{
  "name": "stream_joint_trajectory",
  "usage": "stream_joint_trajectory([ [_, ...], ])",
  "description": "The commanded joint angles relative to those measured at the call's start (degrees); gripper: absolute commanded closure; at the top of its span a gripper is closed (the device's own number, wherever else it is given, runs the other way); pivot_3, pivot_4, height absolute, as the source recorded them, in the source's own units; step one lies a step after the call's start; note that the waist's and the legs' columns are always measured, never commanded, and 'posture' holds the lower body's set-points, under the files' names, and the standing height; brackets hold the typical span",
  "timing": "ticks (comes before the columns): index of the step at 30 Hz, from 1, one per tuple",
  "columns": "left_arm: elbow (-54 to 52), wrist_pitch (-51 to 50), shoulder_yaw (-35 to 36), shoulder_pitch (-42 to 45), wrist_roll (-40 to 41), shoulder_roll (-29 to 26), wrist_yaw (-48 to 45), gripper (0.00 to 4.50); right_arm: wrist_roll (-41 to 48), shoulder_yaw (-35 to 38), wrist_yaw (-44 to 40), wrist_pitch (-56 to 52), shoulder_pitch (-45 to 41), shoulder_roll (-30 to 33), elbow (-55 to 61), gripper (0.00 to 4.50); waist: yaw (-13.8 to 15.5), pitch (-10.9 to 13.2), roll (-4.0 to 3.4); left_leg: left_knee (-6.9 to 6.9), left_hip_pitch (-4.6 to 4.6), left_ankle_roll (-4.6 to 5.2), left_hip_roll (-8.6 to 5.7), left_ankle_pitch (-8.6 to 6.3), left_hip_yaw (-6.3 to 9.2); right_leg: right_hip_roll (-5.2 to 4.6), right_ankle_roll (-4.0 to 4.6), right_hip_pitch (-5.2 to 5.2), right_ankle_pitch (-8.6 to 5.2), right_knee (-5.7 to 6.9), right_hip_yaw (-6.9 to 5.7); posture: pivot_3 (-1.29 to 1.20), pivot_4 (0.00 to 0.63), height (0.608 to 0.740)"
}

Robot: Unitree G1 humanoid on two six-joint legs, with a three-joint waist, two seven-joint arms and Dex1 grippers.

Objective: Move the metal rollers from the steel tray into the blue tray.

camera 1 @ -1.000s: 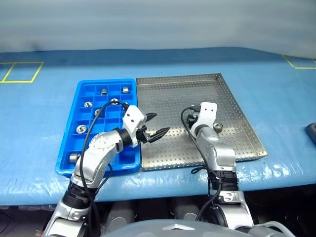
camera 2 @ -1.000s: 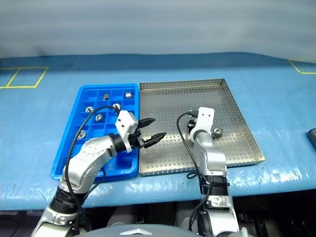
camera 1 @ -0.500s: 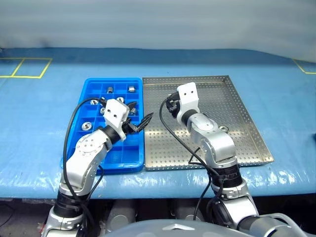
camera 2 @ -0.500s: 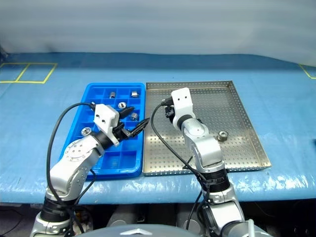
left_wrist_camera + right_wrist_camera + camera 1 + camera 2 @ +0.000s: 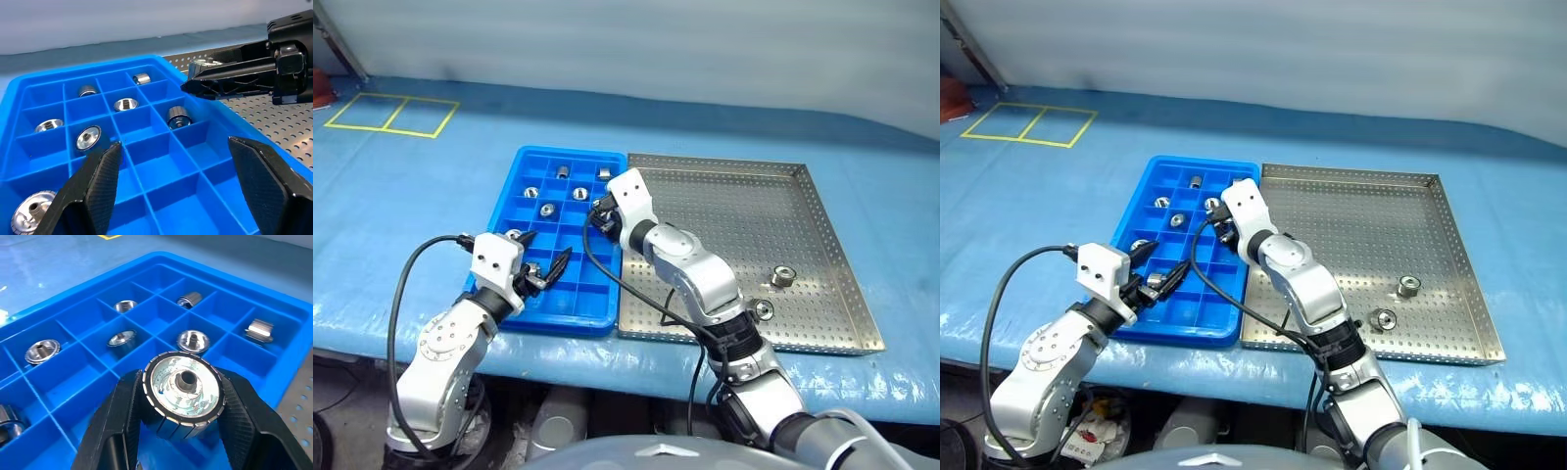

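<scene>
The right gripper clenched a metal roller over the blue tray; the left gripper gaped empty at the tray's 8 o'clock edge; two rollers lay in the steel tray around 4 o'clock

blue tray bright blue w/ square grid; steel tray silver-grey, dotted perforations; metal rollers shiny silver, dark centre hole; gripper fingers black

rollers: shiny metal | blue tray: glossy plastic | steel tray: perforated metal
</scene>
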State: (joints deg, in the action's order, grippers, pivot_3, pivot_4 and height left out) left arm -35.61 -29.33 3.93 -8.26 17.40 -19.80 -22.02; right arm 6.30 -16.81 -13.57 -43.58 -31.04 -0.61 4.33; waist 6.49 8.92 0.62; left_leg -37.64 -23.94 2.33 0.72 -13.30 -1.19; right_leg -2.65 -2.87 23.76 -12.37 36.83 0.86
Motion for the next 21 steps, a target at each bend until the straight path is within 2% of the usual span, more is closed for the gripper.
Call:
stream_joint_trajectory([
  [1,-3.5,1.1,0.4,-0.3,0.7,0.2,0.5,0.70,0.3,0.4,-1.0,2.6,-1.4,-1.0,-0.4,2.69,0.5,0.0,0.00,0.02,0.01,-0.01,0.00,0.00,0.02,0.00,0.02,0.00,-0.01,0.00,-0.02,0.39,0.150,0.740],
  [21,-3.7,1.0,-1.0,-1.3,1.6,0.2,1.5,0.70,0.5,0.9,-2.9,6.5,-1.1,-5.0,-12.6,2.69,2.2,0.0,-0.01,0.44,0.02,-0.22,-0.01,0.09,0.15,0.05,0.01,0.10,-0.26,-0.02,-0.18,0.42,0.150,0.740],
])
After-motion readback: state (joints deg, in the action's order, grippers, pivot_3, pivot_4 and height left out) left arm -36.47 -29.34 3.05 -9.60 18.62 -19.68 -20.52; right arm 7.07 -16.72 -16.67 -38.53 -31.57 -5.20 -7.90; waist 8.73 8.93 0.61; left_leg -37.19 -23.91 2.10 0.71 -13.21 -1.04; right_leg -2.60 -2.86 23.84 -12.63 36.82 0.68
